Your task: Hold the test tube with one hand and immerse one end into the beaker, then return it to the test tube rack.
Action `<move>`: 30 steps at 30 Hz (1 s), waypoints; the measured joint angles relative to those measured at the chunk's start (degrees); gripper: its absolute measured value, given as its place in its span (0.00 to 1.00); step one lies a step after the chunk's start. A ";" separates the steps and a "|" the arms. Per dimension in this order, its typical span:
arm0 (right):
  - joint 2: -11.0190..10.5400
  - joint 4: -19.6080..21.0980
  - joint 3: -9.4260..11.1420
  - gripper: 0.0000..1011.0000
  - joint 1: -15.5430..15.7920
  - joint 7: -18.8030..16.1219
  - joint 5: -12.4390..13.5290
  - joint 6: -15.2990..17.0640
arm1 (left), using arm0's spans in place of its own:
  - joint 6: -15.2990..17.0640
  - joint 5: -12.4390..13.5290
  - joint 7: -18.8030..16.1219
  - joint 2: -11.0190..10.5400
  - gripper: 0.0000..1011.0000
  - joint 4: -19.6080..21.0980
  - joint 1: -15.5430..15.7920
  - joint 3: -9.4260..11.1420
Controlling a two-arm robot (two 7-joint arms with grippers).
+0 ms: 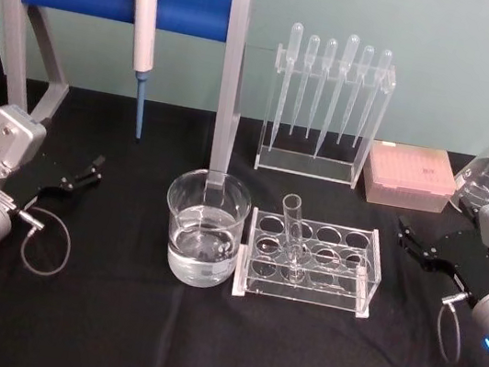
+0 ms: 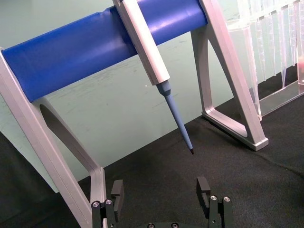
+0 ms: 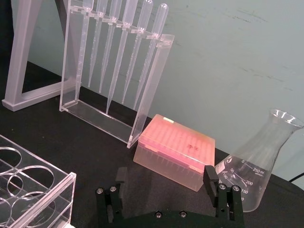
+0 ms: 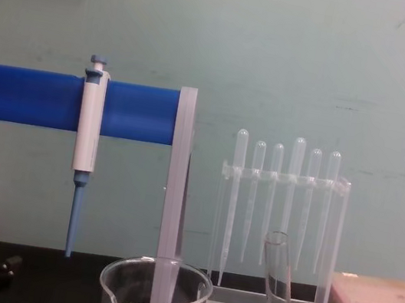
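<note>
my right claw [image 1: 410, 240] is hanging wide open beside the rack [image 1: 371, 280], left claw [image 1: 83, 174] likewise. i'm planning to pinch the tilted tube [image 1: 293, 228] high.

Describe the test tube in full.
The test tube is clear glass and looks empty, with its open rim up and its round bottom down. It stands in a hole near the left end of the clear rack, right of the beaker, its rim tilted toward the beaker. Only the rack touches it.

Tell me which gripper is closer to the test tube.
Right. The right gripper is right of the test tube, past the rack; the left gripper is farther, beyond the beaker.
</note>
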State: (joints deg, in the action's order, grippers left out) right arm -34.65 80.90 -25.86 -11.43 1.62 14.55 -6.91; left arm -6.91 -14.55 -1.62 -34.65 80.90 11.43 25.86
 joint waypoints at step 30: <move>0.00 0.00 0.00 0.99 0.00 0.00 0.00 0.00 | 0.00 0.00 0.00 0.00 0.99 0.00 0.00 0.00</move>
State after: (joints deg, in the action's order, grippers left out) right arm -34.65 80.90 -25.86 -11.43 1.62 14.55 -6.91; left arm -6.91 -14.55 -1.62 -34.65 80.90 11.43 25.86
